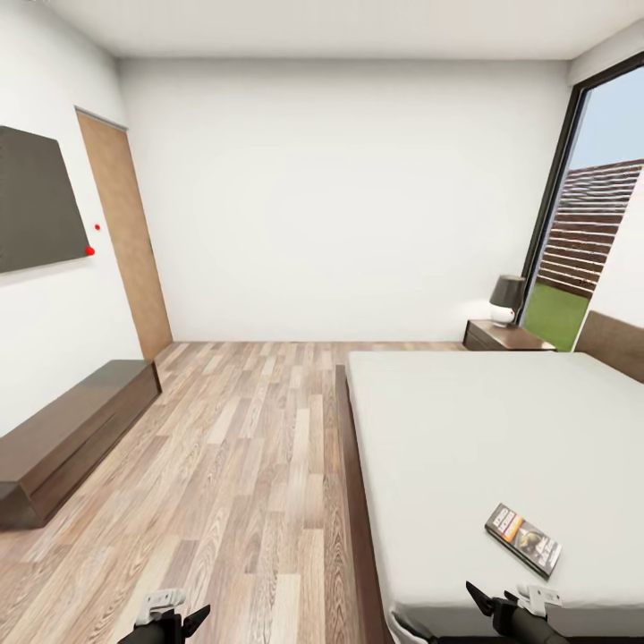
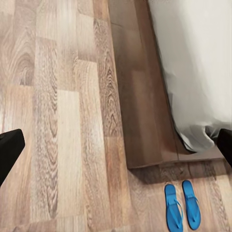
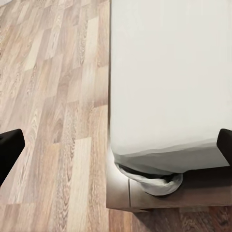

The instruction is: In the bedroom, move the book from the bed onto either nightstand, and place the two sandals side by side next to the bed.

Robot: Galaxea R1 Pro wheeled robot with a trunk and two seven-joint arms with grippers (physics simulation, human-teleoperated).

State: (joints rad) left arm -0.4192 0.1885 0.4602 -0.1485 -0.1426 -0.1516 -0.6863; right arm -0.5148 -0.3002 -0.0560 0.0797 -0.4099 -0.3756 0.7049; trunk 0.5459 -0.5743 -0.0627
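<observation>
While 1 bed (image 1: 501, 429) fills the room's right side, 1 nightstand (image 1: 505, 337) stands beyond it, 1 book (image 1: 523, 538) lies on its near mattress corner, and 2 sandals (image 2: 182, 206) sit side by side on the floor (image 1: 250, 447) off the bed's corner. Both sets of fingers (image 2: 9, 150) (image 3: 9, 150) are spread apart, gripping nothing.

Bed (image 3: 169, 72): light grey mattress corner, seen from above, set on a dark brown wood frame (image 3: 193, 191). Wood-plank floor (image 3: 53, 96) is shown beside it. Two dark fingertips (image 3: 8, 150) are seen at opposite edges, spread apart.
</observation>
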